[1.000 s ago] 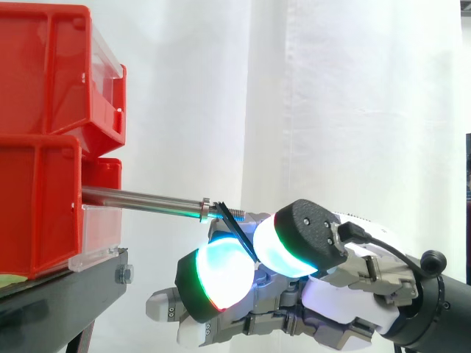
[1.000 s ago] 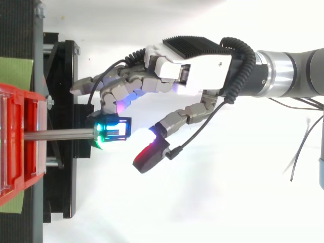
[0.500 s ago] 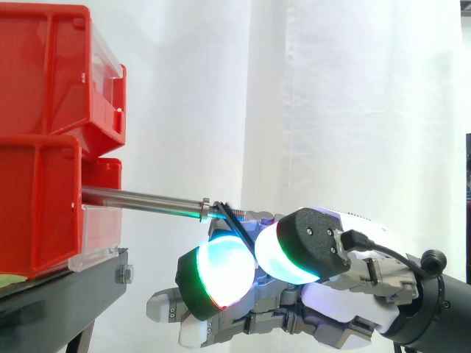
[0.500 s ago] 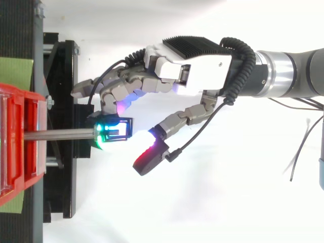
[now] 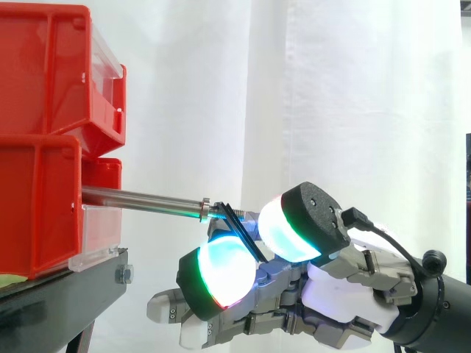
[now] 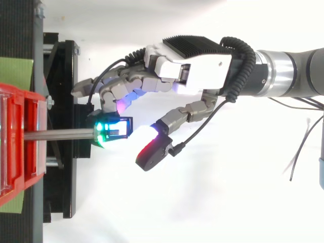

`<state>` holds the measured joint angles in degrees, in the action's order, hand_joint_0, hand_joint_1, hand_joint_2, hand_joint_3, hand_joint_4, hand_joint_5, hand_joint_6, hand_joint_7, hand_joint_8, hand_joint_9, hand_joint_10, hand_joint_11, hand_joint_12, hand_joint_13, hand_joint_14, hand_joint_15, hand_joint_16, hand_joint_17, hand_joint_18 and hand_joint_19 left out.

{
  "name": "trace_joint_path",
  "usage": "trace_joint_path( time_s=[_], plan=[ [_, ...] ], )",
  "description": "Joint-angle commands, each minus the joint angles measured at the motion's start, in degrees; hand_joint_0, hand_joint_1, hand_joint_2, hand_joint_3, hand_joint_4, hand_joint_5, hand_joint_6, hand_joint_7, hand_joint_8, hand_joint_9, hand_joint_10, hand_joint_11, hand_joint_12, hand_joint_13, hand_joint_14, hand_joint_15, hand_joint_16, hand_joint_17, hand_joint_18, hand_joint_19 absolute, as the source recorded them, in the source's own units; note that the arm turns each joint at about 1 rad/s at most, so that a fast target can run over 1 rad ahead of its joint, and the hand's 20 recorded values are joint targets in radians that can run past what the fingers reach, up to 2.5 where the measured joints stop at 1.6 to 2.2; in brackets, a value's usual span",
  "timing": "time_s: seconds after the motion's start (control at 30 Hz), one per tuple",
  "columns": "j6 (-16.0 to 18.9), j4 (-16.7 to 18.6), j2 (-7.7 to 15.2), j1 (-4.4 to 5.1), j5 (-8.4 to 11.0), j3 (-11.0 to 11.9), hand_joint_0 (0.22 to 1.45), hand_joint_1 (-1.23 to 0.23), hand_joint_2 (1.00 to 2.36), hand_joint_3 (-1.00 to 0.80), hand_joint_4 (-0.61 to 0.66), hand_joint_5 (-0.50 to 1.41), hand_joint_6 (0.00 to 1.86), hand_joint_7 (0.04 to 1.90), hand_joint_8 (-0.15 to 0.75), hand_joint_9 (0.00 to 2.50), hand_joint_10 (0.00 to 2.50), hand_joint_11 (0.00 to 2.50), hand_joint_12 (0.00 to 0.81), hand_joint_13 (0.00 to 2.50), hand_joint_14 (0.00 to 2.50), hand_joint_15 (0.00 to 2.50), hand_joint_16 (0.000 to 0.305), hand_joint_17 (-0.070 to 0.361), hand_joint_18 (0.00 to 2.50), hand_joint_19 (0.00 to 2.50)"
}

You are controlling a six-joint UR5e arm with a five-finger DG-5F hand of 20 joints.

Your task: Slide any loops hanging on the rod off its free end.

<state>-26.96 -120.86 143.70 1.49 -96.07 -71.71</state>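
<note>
In the side view we see the hand [image 5: 331, 301] low, just under the free end of the rod [image 5: 140, 198], which juts toward it from the red bins [image 5: 44, 184]. The black loop [image 5: 239, 228] sits tilted at the rod's tip, right above the hand.

In the top view the loop lies against the hand at the rod's tip. We cannot tell whether the hand grips it.

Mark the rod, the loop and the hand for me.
rod [image 5: 140, 198], side view, midway along its bare steel shaft.
loop [image 5: 237, 226], side view, on the black band slanting down from the rod's tip.
hand [image 6: 207, 66], top view, on its white back.
</note>
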Motion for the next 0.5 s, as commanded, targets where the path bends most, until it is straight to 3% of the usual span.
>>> trace_joint_path(
  time_s=[0.0, 0.2, 0.47],
  plan=[
    [0.1, -0.2, 0.0, -0.08, 0.0, 0.0, 0.64, -0.52, 1.01, -0.32, 0.16, -0.06, 0.57, 1.27, 0.276, 0.87, 0.01, 0.19, 0.328, 0.43, 0.0, 0.04, 0.045, 0.101, 0.48, 0.3],
    [0.2, 0.0, 0.0, -0.26, 0.0, 0.0, 0.65, -0.58, 1.01, -0.21, 0.19, -0.05, 0.59, 1.25, 0.295, 0.92, 0.01, 0.21, 0.337, 0.46, 0.0, 0.04, 0.047, 0.107, 0.55, 0.29],
    [0.1, 0.2, 0.0, -0.26, 0.0, 0.0, 0.65, -0.6, 1.01, -0.2, 0.2, -0.05, 0.59, 1.27, 0.295, 0.92, 0.01, 0.21, 0.336, 0.46, 0.0, 0.05, 0.047, 0.106, 0.55, 0.29]
  ],
)
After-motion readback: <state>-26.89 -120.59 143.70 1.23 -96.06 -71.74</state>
